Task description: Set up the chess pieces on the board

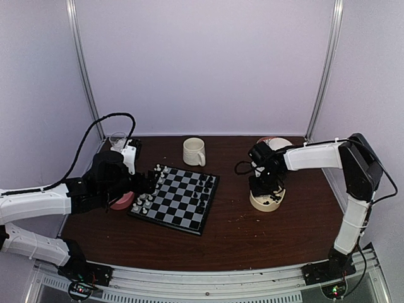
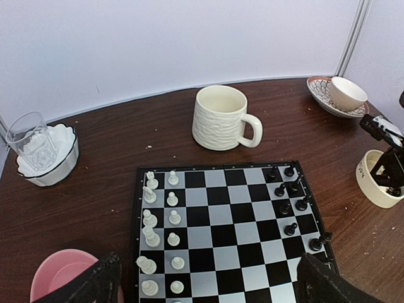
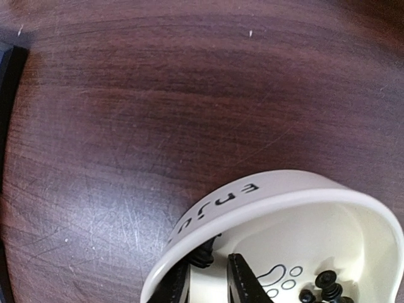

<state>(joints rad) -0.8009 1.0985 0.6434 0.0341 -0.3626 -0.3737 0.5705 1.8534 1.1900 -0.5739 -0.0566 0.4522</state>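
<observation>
Black chess pieces [image 3: 325, 291] in cream bowl [image 3: 284, 180]: tiny, light, rigid, probably slippery; pinch mid-stem. Right tool [image 3: 211, 281] nearly closed inside, hold unclear; left tool [image 2: 208, 271] spread wide above board [image 2: 221, 214].

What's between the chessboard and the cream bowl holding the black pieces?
Nothing: bare brown table between the board and the cream bowl. Shows in the top external view; the left wrist view agrees, just a few pale specks.
</observation>
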